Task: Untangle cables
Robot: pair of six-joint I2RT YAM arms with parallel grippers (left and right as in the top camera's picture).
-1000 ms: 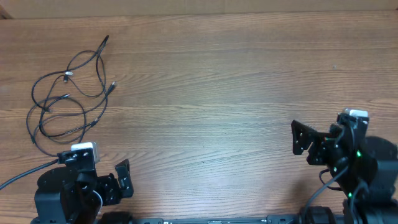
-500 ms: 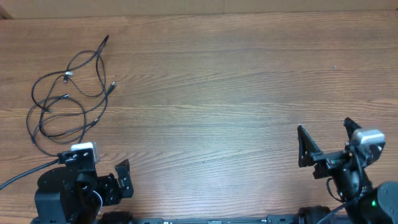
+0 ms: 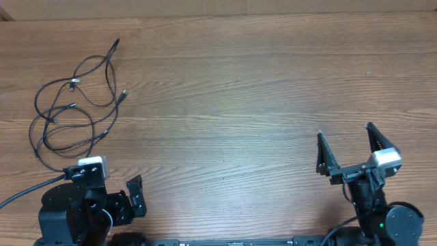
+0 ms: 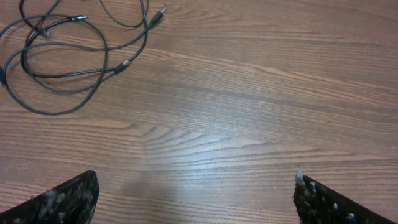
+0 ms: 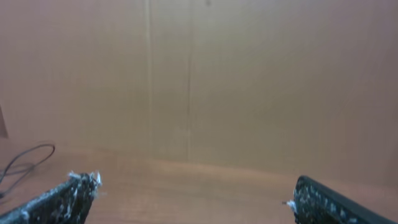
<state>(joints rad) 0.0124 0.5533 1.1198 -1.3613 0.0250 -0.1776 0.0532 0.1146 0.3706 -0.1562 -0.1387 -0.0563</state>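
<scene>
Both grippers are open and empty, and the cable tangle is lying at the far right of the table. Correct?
One slip: the cables lie at the far left of the table, not the right, as the overhead view shows. The left gripper and right gripper are indeed open and empty.

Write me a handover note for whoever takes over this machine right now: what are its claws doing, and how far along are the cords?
Left gripper: open, empty, front left, just short of the cords.
Right gripper: open, empty, front right, far from them.
Thin black cables with silvery plug tips: overlapping loops at the far left of the wooden table, touched by neither gripper.
Done: nothing.
Left: all the untangling.
</scene>
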